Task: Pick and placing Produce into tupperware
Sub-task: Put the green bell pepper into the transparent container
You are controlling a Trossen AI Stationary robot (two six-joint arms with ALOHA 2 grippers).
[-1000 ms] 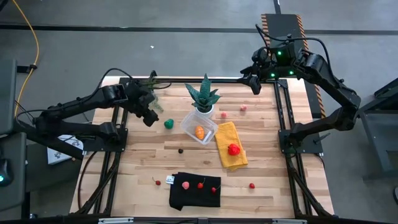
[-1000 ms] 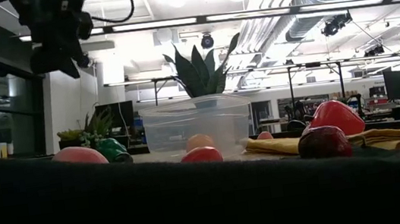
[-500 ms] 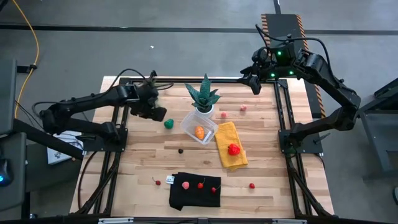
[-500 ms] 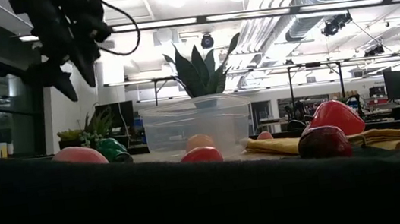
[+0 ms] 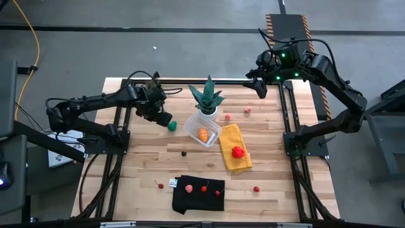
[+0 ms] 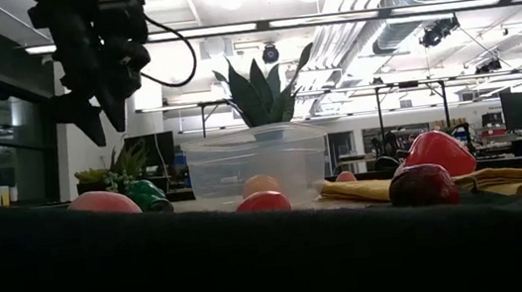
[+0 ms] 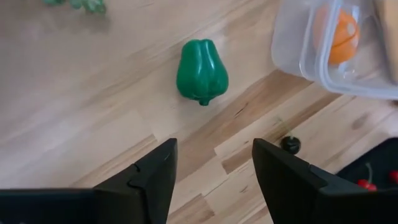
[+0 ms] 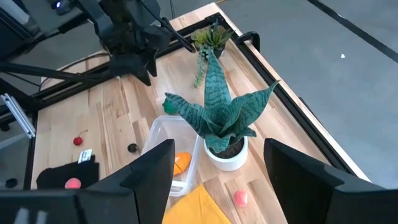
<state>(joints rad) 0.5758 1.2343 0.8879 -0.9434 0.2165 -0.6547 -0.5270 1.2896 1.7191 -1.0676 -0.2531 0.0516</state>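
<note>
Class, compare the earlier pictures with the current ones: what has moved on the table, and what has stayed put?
The left gripper has turned and come down near the green pepper and now hangs open above it, not touching it. Nothing was taken hold of or let go. The right gripper, the tupperware with its orange piece, and the other produce stayed where they were.

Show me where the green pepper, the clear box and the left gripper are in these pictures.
green pepper [image 7: 201, 70]: left wrist view, middle of its body.
clear box [image 5: 194, 130]: high view, its near-left rim.
left gripper [image 7: 211, 174]: left wrist view, midway between its open fingertips.
</note>
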